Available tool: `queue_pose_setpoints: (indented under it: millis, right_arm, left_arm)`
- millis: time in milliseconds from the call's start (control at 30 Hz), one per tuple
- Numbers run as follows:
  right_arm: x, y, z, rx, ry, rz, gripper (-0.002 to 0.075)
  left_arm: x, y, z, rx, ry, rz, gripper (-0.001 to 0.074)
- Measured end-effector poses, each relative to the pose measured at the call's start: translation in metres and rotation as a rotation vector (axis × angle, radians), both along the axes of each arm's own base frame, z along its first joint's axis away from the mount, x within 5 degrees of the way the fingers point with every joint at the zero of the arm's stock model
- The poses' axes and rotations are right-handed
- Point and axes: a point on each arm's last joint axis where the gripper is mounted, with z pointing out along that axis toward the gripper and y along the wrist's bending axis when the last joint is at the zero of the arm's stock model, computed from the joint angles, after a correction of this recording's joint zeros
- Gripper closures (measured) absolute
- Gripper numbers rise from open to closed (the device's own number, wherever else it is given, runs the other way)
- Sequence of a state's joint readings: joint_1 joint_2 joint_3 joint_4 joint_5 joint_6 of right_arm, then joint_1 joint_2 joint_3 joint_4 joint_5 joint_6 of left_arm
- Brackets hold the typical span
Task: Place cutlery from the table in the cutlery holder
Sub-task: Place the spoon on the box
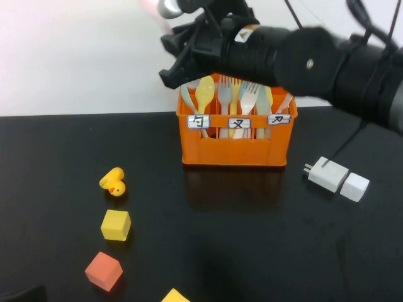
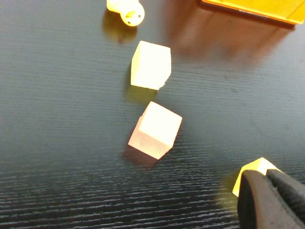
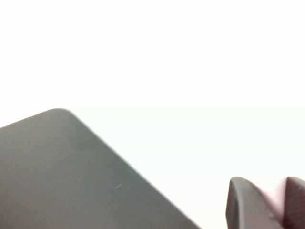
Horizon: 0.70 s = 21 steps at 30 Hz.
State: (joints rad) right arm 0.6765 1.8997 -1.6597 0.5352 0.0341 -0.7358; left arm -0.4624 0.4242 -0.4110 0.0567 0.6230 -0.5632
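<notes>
The orange cutlery holder (image 1: 236, 138) stands at the back middle of the black table (image 1: 252, 239), with several forks and spoons upright in its three labelled compartments. My right gripper (image 1: 173, 9) is raised above and in front of the holder's left end. It is shut on a pale pink piece, the spoon (image 1: 150, 7), which shows as pink between the fingers in the right wrist view (image 3: 275, 198). No white fork lies on the table. My left gripper (image 2: 267, 179) is shut and empty, well above the table's near left.
A yellow duck (image 1: 113, 182), a yellow cube (image 1: 116, 224), a red-orange cube (image 1: 103, 270) and another yellow block (image 1: 175, 296) lie at the front left. A white charger (image 1: 327, 173) and white block (image 1: 354, 187) lie right of the holder.
</notes>
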Motion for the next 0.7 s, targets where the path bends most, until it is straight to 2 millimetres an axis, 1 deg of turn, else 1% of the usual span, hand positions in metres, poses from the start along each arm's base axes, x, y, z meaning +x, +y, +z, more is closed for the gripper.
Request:
queue_pose_setpoints:
  millis: [167,267,533,700]
  right_arm:
    - [0.007,-0.009,-0.019,0.088,-0.041,-0.133,0.0587]
    - [0.014,-0.011,-0.032,0.168,-0.043,-0.215,0.0587]
    - [0.035,-0.006,-0.081,0.299,-0.007,-0.338,0.0587]
    - [0.042,-0.004,-0.099,0.312,-0.042,-0.358,0.0587]
  left_arm:
    - [0.0,0.0,0.0,0.0,0.0,0.0,0.0736]
    - [0.0,0.0,0.0,0.0,0.0,0.0,0.0736]
    - [0.0,0.0,0.0,0.0,0.0,0.0,0.0736]
    - [0.0,0.0,0.0,0.0,0.0,0.0,0.0736]
